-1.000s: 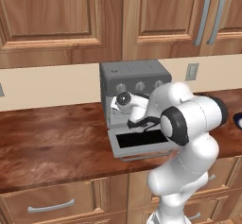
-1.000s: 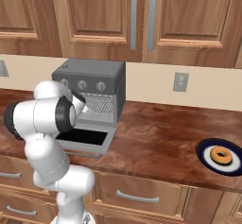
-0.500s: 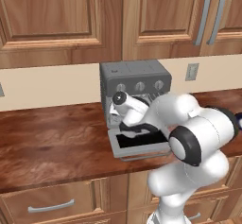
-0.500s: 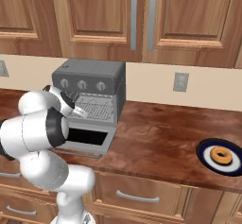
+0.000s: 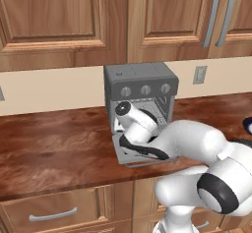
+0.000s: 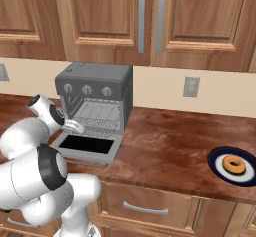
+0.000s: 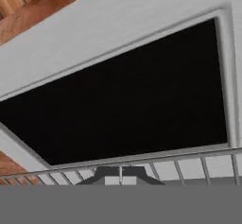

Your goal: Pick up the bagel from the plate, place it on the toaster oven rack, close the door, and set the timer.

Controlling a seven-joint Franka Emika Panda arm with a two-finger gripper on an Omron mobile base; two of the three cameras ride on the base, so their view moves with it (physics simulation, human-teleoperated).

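We have the door (image 6: 90, 145) dropped open and our hand (image 6: 73, 126) at the rack (image 6: 100, 117); whether its fingers are spread we cannot tell. The bagel (image 6: 233, 165) sits on the plate (image 6: 217, 156), far right on the bench (image 6: 165, 146), so picking, placing, closing and the timer all remain.

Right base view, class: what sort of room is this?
Most likely a kitchen: wooden wall cabinets above a wooden counter, where a toaster oven stands with its door open, and a bagel on a plate.

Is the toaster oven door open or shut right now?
Open. The door lies folded down flat on the counter, glass facing up, and the rack inside shows bare.
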